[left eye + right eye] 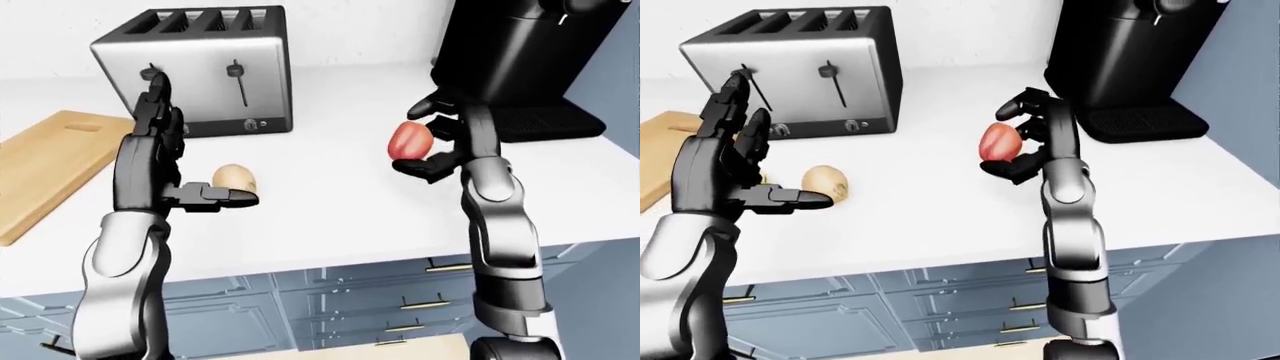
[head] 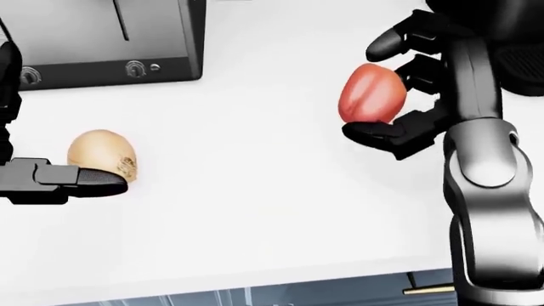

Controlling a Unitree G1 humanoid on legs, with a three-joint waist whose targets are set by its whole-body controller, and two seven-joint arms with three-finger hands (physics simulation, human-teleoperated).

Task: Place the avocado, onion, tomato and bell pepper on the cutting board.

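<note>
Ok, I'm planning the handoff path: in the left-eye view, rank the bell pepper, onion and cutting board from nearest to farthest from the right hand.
1. bell pepper: held in the right hand.
2. onion: on the counter, toward the left.
3. cutting board: far left edge.

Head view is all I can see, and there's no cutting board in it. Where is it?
Observer: In the left-eye view the cutting board lies at the far left of the counter, left of the toaster.
Operator: Is any food on it?
Observer: The part I can see is bare wood.
Operator: Is my pepper off the counter?
Observer: It looks so. In the left-eye view the right hand has its fingers closed round the pepper, holding it above the white top.
</note>
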